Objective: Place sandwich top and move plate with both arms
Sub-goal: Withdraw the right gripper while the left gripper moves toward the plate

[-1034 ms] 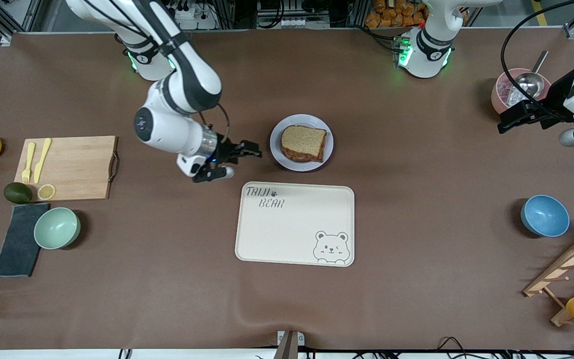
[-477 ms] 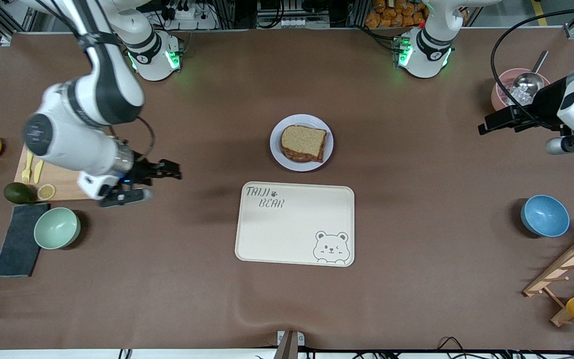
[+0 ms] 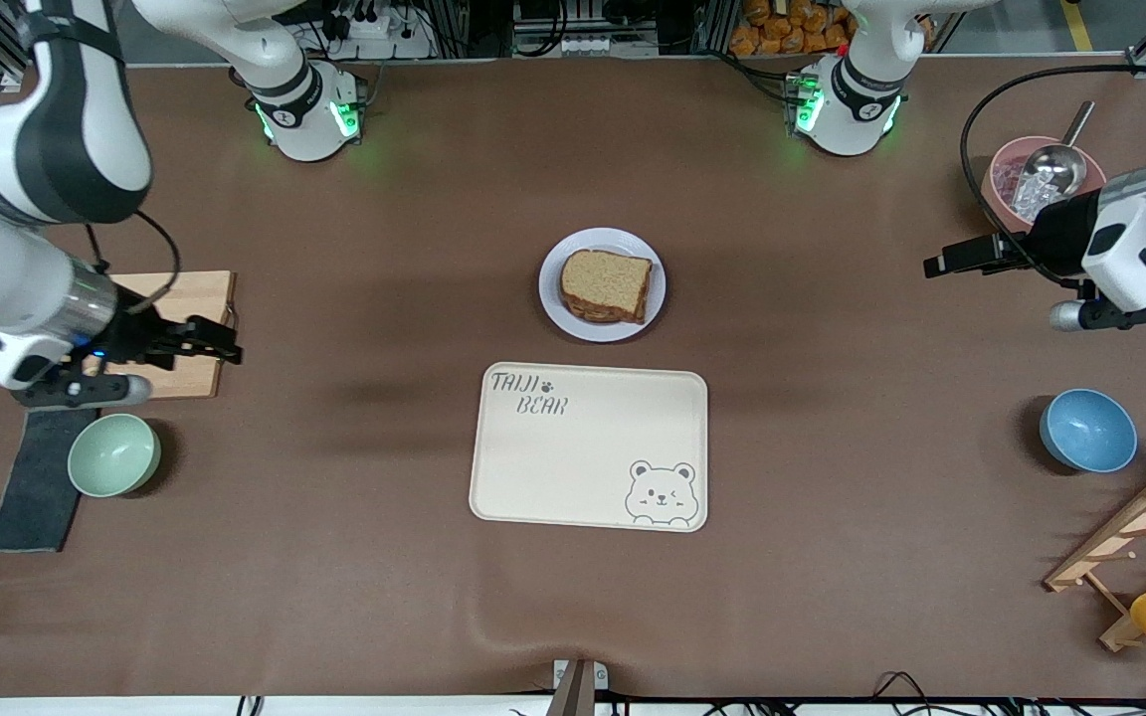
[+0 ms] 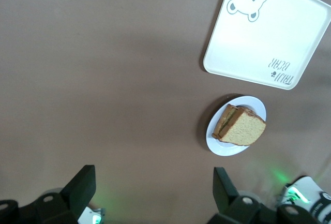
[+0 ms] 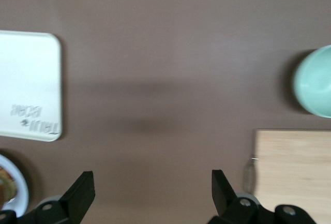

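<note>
The bread slice [image 3: 606, 283] is lying on the sandwich on the plate [image 3: 553, 298], just beside the tray [image 3: 588, 447]. The right gripper [image 3: 225, 343], released, is hovering over the cutting board [image 3: 197, 298]; the left gripper [image 3: 936, 265], released, is hanging near the pink bowl [image 3: 1003, 179].

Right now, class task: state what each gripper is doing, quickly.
Left gripper: jaws open, holding nothing, over the table near the pink bowl.
Right gripper: jaws open, holding nothing, over the cutting board.
</note>
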Tool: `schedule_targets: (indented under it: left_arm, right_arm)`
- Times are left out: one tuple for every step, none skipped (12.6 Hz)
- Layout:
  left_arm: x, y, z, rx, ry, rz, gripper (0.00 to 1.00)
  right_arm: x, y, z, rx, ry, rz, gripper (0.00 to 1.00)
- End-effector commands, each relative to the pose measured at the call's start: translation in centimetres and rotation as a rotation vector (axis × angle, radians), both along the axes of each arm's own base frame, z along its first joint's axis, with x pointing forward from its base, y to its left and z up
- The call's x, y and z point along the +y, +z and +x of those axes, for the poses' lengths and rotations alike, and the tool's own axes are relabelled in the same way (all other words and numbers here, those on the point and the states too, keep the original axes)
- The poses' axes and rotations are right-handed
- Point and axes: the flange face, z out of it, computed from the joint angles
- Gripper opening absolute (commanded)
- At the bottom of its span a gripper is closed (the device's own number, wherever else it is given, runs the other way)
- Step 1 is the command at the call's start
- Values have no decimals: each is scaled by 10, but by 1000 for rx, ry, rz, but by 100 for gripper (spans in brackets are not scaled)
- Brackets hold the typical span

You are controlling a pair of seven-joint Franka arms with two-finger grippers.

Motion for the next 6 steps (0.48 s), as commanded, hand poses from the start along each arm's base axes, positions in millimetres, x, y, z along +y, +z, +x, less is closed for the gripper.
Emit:
schedule_targets:
  left_arm:
    - [-7, -32, -11, 22, 36, -87, 100]
    - [-4, -42, -13, 34, 56, -103, 100]
    - [-6, -52, -14, 44, 64, -110, 100]
    - [-8, -63, -17, 51, 72, -116, 100]
    - [-12, -77, -22, 62, 92, -143, 100]
    - [-12, -91, -26, 66, 107, -182, 100]
  right_arm:
    - [-19, 52, -23, -32, 8, -51, 100]
    - [-29, 68, -26, -21, -4, -53, 100]
    - [-40, 89, -29, -10, -17, -58, 100]
    - [-49, 103, -33, 0, -29, -58, 100]
    - [-57, 114, -37, 7, -37, -56, 100]
    - [-61, 125, -43, 13, -20, -53, 100]
